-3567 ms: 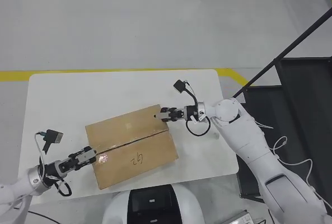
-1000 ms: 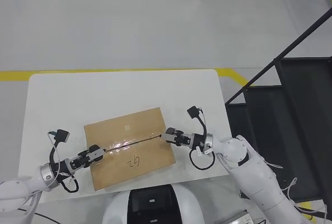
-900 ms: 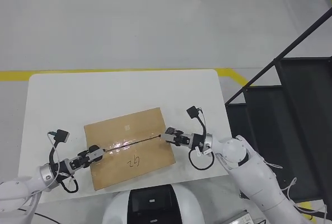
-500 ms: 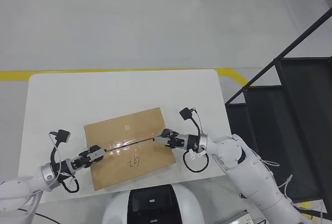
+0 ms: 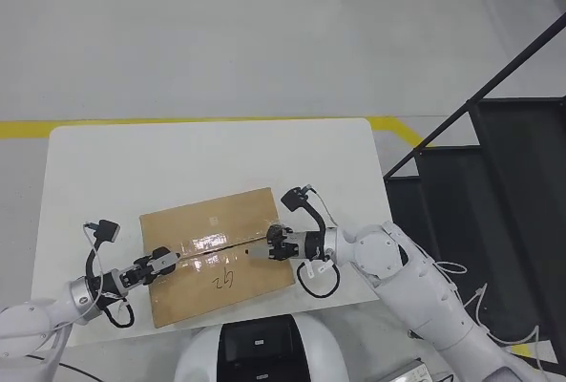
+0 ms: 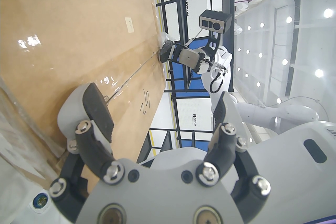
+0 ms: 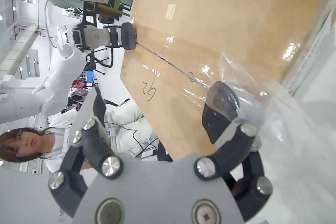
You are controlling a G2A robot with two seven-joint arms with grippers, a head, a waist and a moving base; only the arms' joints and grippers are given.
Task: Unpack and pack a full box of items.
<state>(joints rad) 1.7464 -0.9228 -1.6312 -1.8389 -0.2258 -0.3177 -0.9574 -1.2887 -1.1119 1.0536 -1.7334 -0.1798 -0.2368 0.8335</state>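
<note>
Brown cardboard box (image 5: pixel 216 239), flaps closed, lies flat on the white table (image 5: pixel 120 162). My left claw (image 5: pixel 166 258) is spread wide, 1 pad on the box top. My right claw (image 5: pixel 262 250), also spread, touches loose clear tape (image 7: pixel 244 78) at the opposite end.

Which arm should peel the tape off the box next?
Probably the right gripper: it sits where loose clear tape curls off the cardboard box. The left gripper just rests on its flat top.
</note>
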